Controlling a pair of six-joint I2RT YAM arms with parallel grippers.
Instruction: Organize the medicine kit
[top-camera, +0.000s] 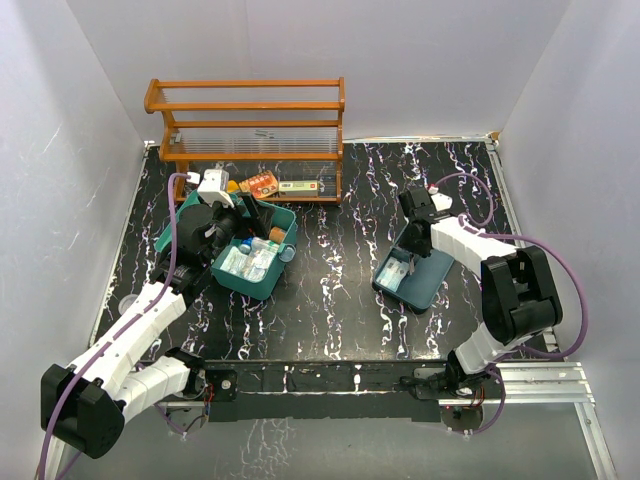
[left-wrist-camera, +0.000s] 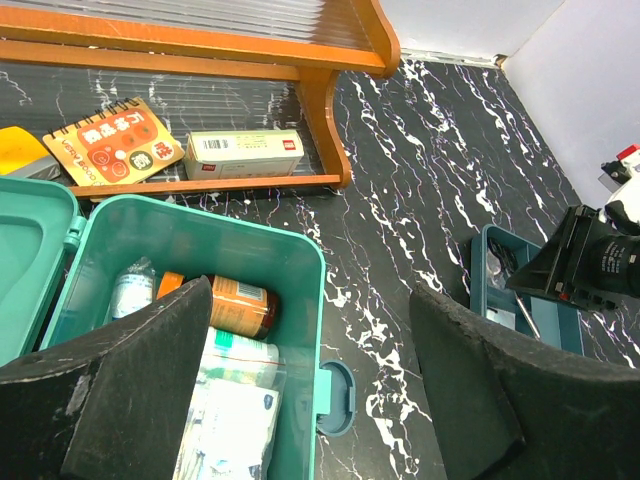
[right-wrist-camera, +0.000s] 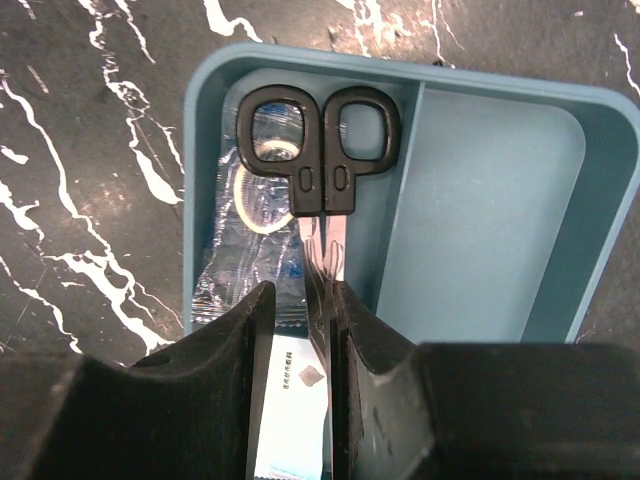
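The teal medicine kit box (top-camera: 268, 287) stands open at the left, its lid (left-wrist-camera: 30, 250) hinged back. Inside it lie an orange-brown bottle (left-wrist-camera: 235, 305) and clear packets (left-wrist-camera: 235, 400). My left gripper (left-wrist-camera: 310, 295) is open and empty, hovering high above the box. The darker insert tray (top-camera: 432, 283) sits at the right on the table. In it black-handled scissors (right-wrist-camera: 318, 150) lie on plastic packets (right-wrist-camera: 240, 250). My right gripper (right-wrist-camera: 300, 300) is low over the tray. It is narrowly open, with the scissor blades against its right finger.
An orange wooden rack (top-camera: 250, 105) stands at the back. An orange notebook (left-wrist-camera: 115, 140) and a white carton (left-wrist-camera: 245, 152) lie on its bottom shelf. The tray's right compartment (right-wrist-camera: 480, 200) holds nothing. White walls enclose the black marbled table (top-camera: 330, 300).
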